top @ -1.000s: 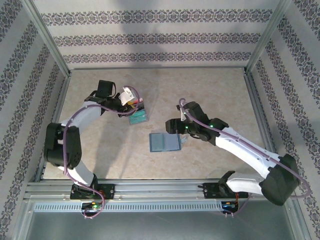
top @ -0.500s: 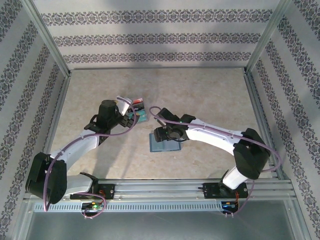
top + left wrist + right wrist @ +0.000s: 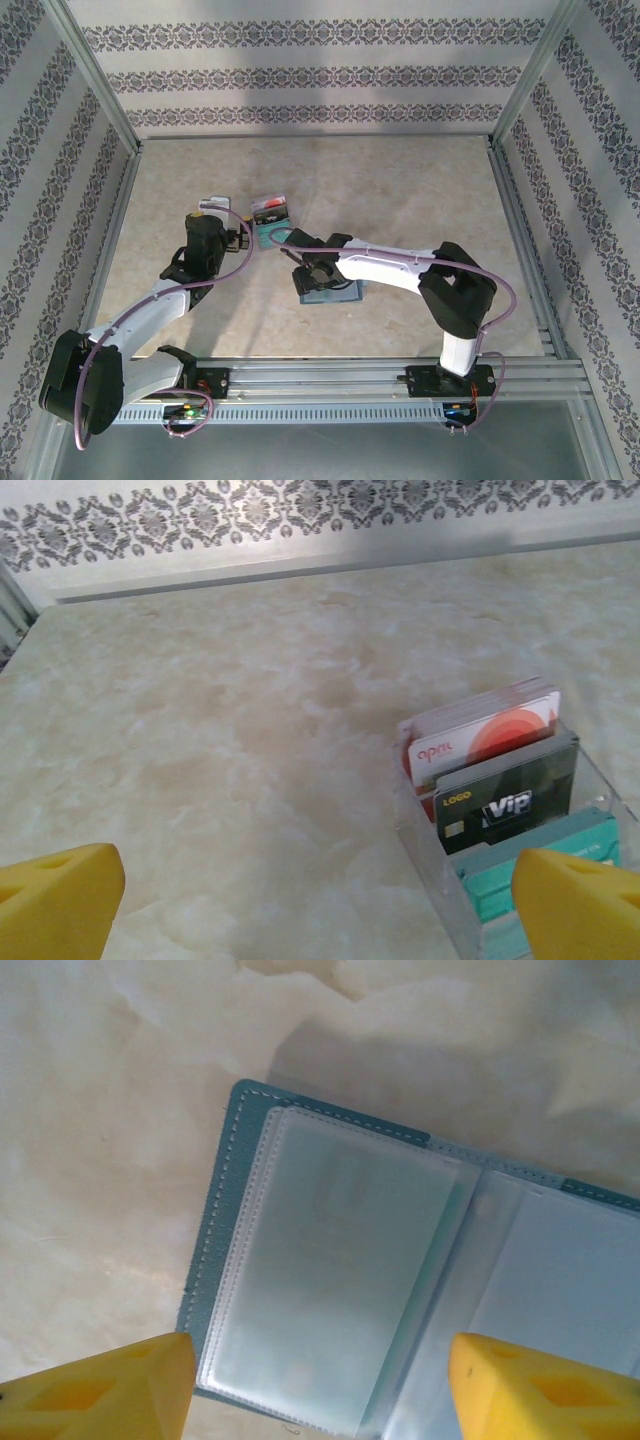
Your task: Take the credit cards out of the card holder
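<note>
The soft blue-grey bifold card holder [image 3: 340, 1260] lies open and flat on the marbled beige surface [image 3: 200, 730], toward the near middle. Its clear stitched pockets look see-through and empty as far as the right wrist view reaches. The right-hand panel runs out of frame, so I cannot vouch for it. The thin plastic credit cards [image 3: 500, 780] stand on edge in a small clear plastic box [image 3: 418, 815] further back and to the left, apart from the holder: a white card with a red circle [image 3: 490, 735], a dark grey card [image 3: 505, 800] and a teal card [image 3: 545, 855]. The removal therefore looks done, or nearly so. The right claw [image 3: 320, 1390] hangs spread above the holder, pinching nothing. The left claw [image 3: 318, 900] is spread and empty too, with the box just beside its right finger. Compared with half a second ago, the left arm has drawn back from the box and the right arm has reached further left over the holder, while holder and box lie much where they were.
</note>
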You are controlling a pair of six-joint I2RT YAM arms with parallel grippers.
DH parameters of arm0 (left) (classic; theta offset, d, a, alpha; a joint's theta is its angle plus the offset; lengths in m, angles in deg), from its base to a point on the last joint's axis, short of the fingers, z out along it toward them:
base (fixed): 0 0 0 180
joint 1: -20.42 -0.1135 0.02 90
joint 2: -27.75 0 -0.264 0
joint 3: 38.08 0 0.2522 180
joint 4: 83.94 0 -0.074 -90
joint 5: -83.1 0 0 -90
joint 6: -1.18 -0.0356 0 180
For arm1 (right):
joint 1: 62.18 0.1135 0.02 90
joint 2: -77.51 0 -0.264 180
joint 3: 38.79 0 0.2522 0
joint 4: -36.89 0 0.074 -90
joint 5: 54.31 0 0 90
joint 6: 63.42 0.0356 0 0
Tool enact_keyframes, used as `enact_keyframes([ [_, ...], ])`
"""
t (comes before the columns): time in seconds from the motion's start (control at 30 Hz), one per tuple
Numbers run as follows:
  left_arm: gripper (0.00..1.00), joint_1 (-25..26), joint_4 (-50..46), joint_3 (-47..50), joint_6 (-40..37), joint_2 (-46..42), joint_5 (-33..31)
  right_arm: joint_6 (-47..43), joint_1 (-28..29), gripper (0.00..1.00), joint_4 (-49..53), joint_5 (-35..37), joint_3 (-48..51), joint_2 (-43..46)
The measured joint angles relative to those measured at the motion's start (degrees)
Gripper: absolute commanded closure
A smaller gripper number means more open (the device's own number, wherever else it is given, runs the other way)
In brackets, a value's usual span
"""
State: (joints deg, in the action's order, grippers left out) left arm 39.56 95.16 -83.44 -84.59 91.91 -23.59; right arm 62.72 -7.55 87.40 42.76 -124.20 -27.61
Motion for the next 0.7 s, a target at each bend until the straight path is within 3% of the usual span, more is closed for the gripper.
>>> enact_keyframes([
  [0.7, 0.01, 0.0, 0.0, 1.1, 1.1, 0.0, -2.6, 0.2, 0.0, 0.28, -0.6, -1.0, -0.6, -4.3],
])
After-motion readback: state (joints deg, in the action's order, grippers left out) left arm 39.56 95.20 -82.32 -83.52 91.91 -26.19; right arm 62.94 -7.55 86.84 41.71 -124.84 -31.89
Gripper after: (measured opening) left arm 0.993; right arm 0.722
